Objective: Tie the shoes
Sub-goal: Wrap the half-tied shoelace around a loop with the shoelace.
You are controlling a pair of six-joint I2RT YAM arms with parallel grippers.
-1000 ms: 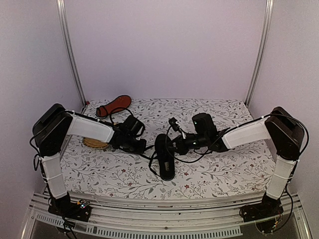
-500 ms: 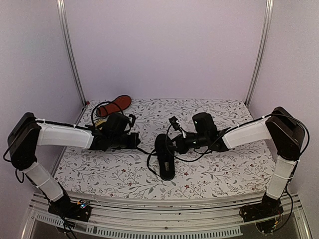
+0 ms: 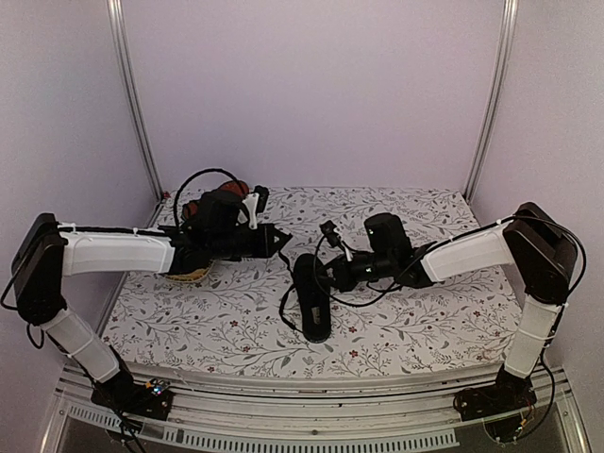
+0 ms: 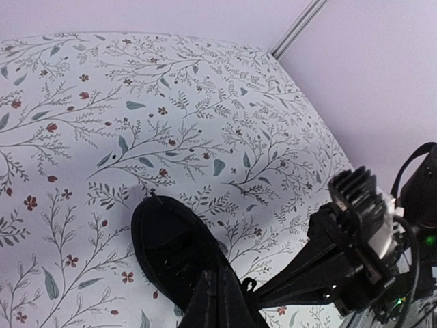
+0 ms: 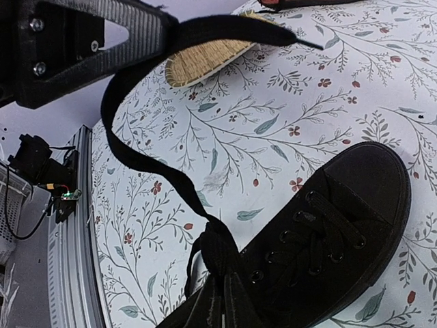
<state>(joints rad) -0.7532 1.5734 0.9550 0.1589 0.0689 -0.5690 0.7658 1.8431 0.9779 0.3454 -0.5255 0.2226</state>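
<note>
Left of the middle shoe (image 3: pixel 313 300): the mat (image 3: pixel 187 275) and second shoe (image 3: pixel 192 209), mostly hidden behind the left arm. Left claw (image 3: pixel 281 239) is pinched shut on the lace (image 5: pixel 151 176) end. Middle shoe: long axis near-to-far, toe far, open table (image 3: pixel 425 311) around it. Right claw (image 3: pixel 332 275) is closed on the lace at the eyelets. The heel is cut off in the wrist views.

Both the left arm (image 3: pixel 109 253) and the right arm (image 3: pixel 467 253) wear smooth white shells between bulky black joints, with thin black cables (image 3: pixel 201 171) looping alongside. The left gripper (image 3: pixel 280 238) is black and ribbed, with two silver screws (image 5: pixel 35 24) at 10 o'clock in the right wrist view.
</note>
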